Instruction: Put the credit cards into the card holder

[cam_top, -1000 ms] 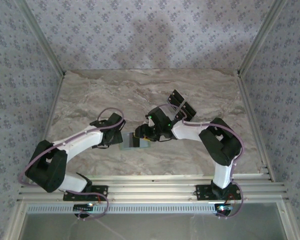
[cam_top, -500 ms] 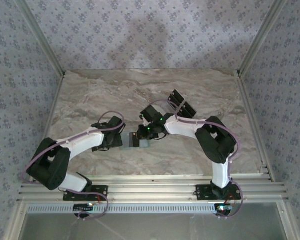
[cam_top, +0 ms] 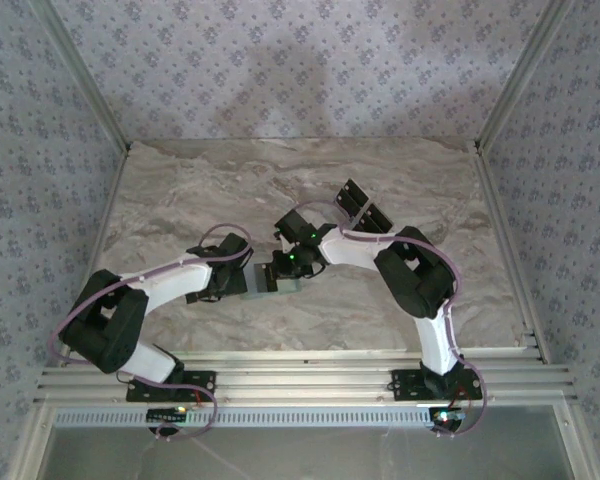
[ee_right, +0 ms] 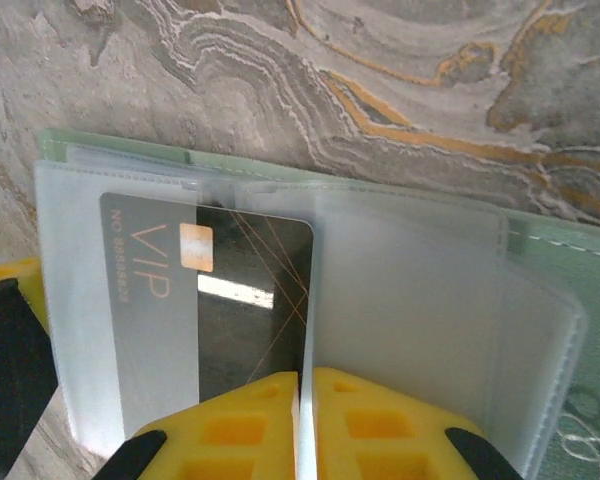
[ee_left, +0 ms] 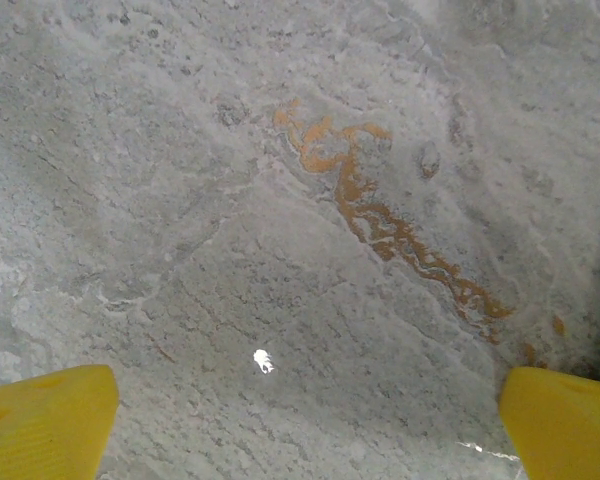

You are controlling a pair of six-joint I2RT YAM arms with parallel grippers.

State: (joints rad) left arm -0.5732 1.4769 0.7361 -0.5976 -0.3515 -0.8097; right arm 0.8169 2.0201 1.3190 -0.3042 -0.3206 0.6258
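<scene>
Honestly, the right gripper (ee_right: 302,405), clenched beside the VIP card (ee_right: 220,300), could drag the card holder (ee_right: 575,255) askew; the left gripper (ee_left: 305,420) gapes.

card (ee_right: 242,300) lower edge: behind right claw (ee_right: 302,415) | card holder (ee_right: 565,255): cut off right | card number: too blurred

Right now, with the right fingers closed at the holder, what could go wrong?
1. The VIP card looks only partly under a clear sleeve. The right fingers are shut at its edge, so a pull may drag it out or crease the sleeve.
2. The left fingers hang open over the table beside the card holder. Nothing pins it, so it may slide.
</scene>
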